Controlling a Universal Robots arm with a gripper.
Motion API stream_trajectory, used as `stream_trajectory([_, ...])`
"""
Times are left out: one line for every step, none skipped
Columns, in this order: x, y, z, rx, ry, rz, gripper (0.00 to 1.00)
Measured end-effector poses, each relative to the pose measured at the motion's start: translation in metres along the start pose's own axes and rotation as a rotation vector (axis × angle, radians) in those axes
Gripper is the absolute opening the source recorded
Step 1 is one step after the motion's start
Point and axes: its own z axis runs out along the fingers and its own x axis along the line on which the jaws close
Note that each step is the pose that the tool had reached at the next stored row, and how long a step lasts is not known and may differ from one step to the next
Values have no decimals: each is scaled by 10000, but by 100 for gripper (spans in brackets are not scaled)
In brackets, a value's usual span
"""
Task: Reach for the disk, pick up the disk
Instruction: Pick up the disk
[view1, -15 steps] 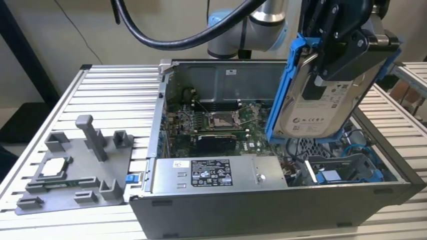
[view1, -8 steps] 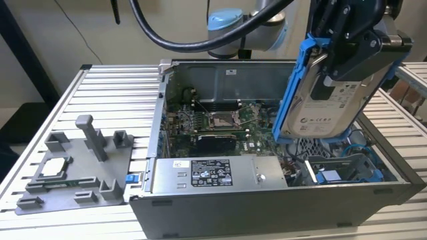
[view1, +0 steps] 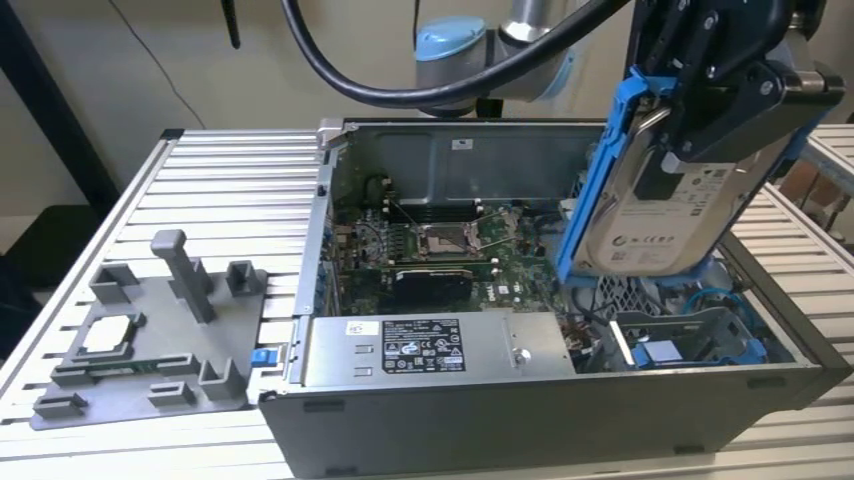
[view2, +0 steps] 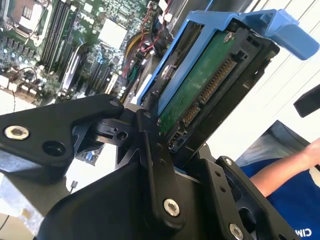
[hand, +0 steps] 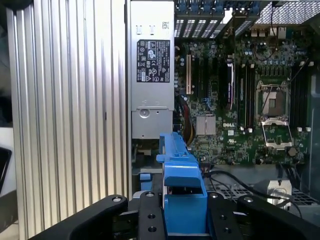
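Above the open computer case (view1: 561, 400), at the exterior view's right, the end effector (view1: 707, 130) grips the disk (view1: 667, 220) and holds it clear of the chassis, tilted, with its labelled silver face turned toward the camera. Its blue frame (view1: 594, 190) runs along the edge of the disk toward the exterior view's left. In the second wrist view the black fingers (view2: 150, 150) are clamped on the disk (view2: 200, 90) near its connector end, the green circuit side facing the camera and the blue frame (view2: 280, 25) wrapping the far end. In the first wrist view the frame's blue end (hand: 182, 190) sits between the finger links, over the motherboard (hand: 240, 100) and the power supply (hand: 152, 75).

The pick looks done, and the disk hangs free of its bay (view1: 681, 340).

The risks are mostly of slipping and snagging. The grasp appears to sit toward one end, so the disk's weight could lever it round between the fingers, and a jerk might let it drop onto the motherboard (view1: 427, 250) below. Loose cables (view1: 601, 320) lie in the bay and could catch a corner of the frame if the disk dips. A person's arm (view2: 285, 170) shows in the second wrist view, near the end effector, and a swing that way could meet it. On the desk (view1: 227, 190), a grey fixture (view1: 154, 340) stands well apart.
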Motion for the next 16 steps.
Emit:
stream_trajectory([0, -13, 0, 0, 0, 0, 0])
stream_trajectory([-1, -25, 0, 0, 0, 0, 0])
stream_trajectory([-1, -41, 0, 0, 0, 0, 0])
stream_trajectory([-1, -61, 0, 0, 0, 1, 0])
stream_trajectory([-2, -85, 1, 0, 0, 0, 0])
stream_trajectory([-2, -112, 1, 0, 0, 0, 0])
stream_trajectory([-3, -138, 1, 0, 0, 0, 0])
stream_trajectory([-3, -163, 1, -1, 1, 0, 0])
stream_trajectory([-4, -189, 1, -1, 0, 0, 0])
stream_trajectory([-4, -215, 1, -1, 0, 0, 0])
stream_trajectory([-4, -242, 1, -1, 0, 0, 0])
stream_trajectory([-4, -268, 2, -1, -1, 0, 0])
stream_trajectory([-4, -294, 2, -1, 0, 0, 0])
stream_trajectory([-2, -324, 2, -2, 0, 0, 0])
stream_trajectory([0, -378, 5, -3, -1, 1, 0])
stream_trajectory([1, -407, 6, -4, -1, 0, 0])
